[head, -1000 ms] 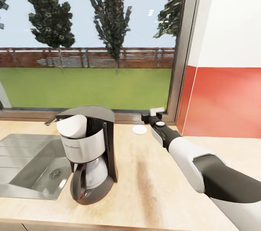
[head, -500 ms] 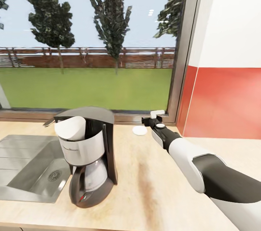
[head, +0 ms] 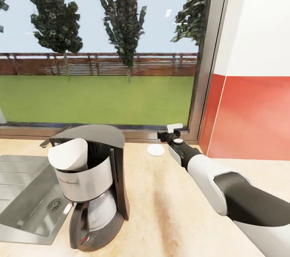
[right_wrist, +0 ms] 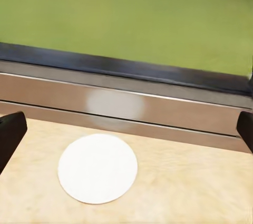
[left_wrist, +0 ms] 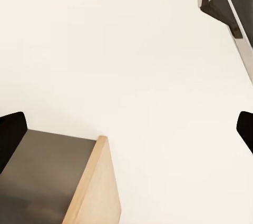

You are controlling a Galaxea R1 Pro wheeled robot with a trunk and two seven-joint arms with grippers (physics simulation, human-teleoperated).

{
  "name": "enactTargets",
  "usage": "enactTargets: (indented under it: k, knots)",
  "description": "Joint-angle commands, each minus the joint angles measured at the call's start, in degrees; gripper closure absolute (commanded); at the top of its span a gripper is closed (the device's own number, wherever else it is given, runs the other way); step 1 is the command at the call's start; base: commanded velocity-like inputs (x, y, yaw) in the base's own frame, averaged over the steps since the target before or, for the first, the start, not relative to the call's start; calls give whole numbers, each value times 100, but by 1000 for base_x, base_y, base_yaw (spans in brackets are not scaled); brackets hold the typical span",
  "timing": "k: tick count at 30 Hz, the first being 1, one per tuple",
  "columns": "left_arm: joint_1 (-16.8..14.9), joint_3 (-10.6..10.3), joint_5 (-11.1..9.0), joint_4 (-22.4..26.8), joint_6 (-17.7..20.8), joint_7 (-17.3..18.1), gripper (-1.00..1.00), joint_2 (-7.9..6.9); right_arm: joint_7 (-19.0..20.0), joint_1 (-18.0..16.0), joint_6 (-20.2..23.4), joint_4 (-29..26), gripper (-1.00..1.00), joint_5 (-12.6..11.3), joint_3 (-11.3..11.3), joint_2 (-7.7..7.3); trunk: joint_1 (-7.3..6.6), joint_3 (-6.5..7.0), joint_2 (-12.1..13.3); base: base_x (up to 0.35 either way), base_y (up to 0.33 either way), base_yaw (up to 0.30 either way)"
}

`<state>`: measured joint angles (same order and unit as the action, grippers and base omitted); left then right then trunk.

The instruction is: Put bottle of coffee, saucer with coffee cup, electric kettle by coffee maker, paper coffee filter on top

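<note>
Shifting leftward in the head view over the last second, the coffee maker (head: 93,186) and the sink (head: 24,192) now sit lower and nearer that view's left edge, while the window frame (head: 207,55) has slid a little the other way; the view has spread outward, so this reads as the camera moving closer, not the things. Against that, the right gripper (head: 169,132) has kept its place over the back edge of the countertop (head: 169,208), close under the window sill, with the right arm stretched forward toward the back right corner. The small white round disc (head: 155,150), which looks like the saucer, lies flat on the countertop just short of the sill and just to the left of the gripper; being round, it offers no long axis to line up with. In the right wrist view the saucer (right_wrist: 98,168) lies ahead and below, between the two dark fingertips (right_wrist: 10,134) that show at opposite edges of the picture, so the jaws stand wide apart and hold nothing. The right arm is plainly the nearer one; my judgement is that the coming move is a short drop onto the saucer's rim. A white paper coffee filter (head: 68,154) already sits in the top of the coffee maker. The left gripper's fingertips (left_wrist: 11,134) also stand wide apart and empty, looking at a pale surface and a wooden edge.
</note>
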<state>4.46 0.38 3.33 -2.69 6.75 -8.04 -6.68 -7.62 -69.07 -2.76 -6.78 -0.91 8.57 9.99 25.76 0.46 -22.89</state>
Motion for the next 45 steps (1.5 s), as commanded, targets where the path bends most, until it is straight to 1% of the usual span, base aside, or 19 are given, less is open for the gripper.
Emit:
enactTargets:
  k: [1,6,15,19,21,22,24,25,27,30,34,36,41,45]
  knots:
    - [2,6,36,5,17,-13,-100,0,-29,5,-14,5,-100,-12,40,1,2,0,-3,7,0,0]
    - [2,6,37,5,12,-13,-100,0,-29,14,-14,2,-100,-21,36,1,2,-10,-3,3,0,32]
    - [2,6,42,5,17,-13,-100,0,-29,16,-11,-3,-100,-41,31,1,2,-83,-3,0,0,28]
    - [2,6,43,5,24,-13,-100,0,-28,16,35,-31,-100,-115,10,1,2,-119,-3,0,0,1]
    - [2,6,44,5,27,-13,-100,0,-28,15,194,-62,-100,-169,-4,1,2,-137,-3,0,0,0]
    - [2,6,44,5,28,-13,-100,0,-28,13,369,-118,-100,-186,-7,1,2,-146,-3,0,0,0]
    - [2,6,44,5,28,-13,-100,0,-29,11,1183,-608,-100,-199,-11,1,2,-164,-3,0,0,0]
    - [2,6,44,5,28,-13,-100,0,-32,10,1780,-1055,-100,-199,-12,1,2,-173,-3,0,0,0]
    - [4,6,44,5,29,-13,-100,0,-32,11,2013,-1240,-100,-199,-11,1,2,-186,-3,0,0,0]
    - [10,6,44,1,29,-13,-100,0,-28,12,2147,-1344,-100,-192,23,1,2,-192,-3,0,0,0]
    - [11,6,45,5,17,-13,-100,0,-27,10,2164,-1324,-100,-182,39,1,2,-192,-3,0,0,0]
    - [11,6,45,5,13,-13,-100,0,-27,13,2159,-1230,-100,-181,40,1,2,-192,-3,0,0,0]
    - [11,6,43,5,18,-13,-100,-7,-21,15,2135,-798,-100,-197,40,1,2,-203,-3,0,0,0]
    - [11,6,43,5,20,-13,-100,-8,-20,12,2131,-755,-100,-198,40,1,2,-236,-3,0,0,0]
